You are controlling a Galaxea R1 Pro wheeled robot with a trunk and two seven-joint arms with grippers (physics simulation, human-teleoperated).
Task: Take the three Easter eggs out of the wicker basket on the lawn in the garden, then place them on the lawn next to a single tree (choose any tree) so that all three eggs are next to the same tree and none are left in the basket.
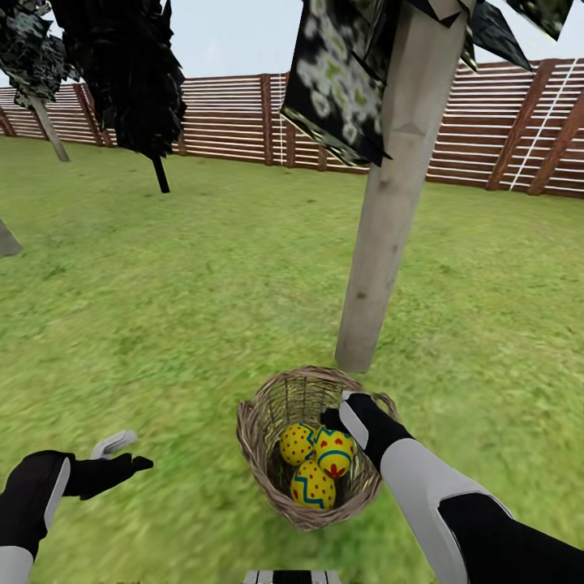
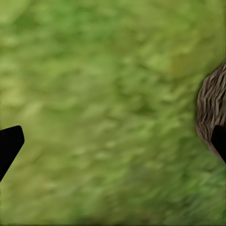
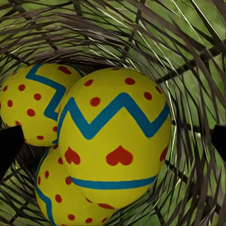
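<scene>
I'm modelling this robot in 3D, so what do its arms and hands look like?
Both arms are glossy black with pale grey-white shell panels. The right arm has a black upper section, a white forearm cover and a black wrist. The right hand is black with a white finger. The left hand has one black finger and one light grey finger. No cables or markings show.

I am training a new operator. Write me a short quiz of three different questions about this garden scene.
1. True or false: all three eggs lie inside the basket.
2. Which gripper is over the basket? A) left B) right
3. Fill in: the basket stands on the grass beside a pale ____.

Key:
1. True.
2. B: the right gripper reaches into it; the left gripper hangs over the grass.
3. Tree trunk.
</scene>
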